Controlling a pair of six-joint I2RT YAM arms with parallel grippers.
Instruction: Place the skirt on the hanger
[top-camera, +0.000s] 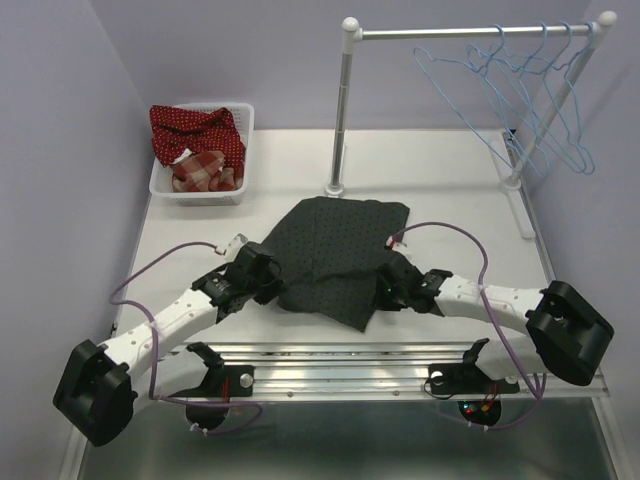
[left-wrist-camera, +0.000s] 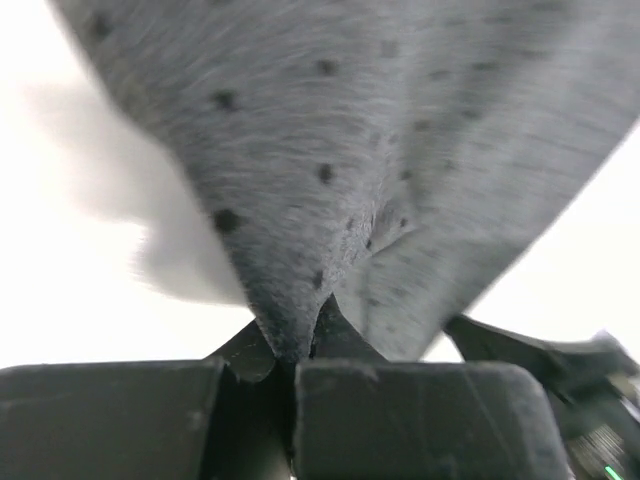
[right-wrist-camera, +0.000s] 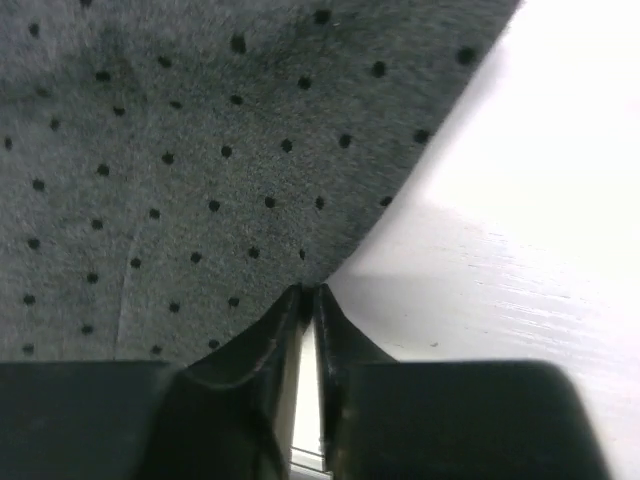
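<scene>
left gripper (left-wrist-camera: 295, 345), right gripper (right-wrist-camera: 308, 295) pinch skirt (top-camera: 340, 255) edges

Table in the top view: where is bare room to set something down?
Bare: between basket and post; behind the skirt, from the post to the right wall. Crowded: the near middle, where left tool and right tool pinch the skirt.

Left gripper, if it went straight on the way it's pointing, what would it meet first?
The skirt: the left gripper is shut on its edge, and more of the fabric lies directly ahead.
</scene>
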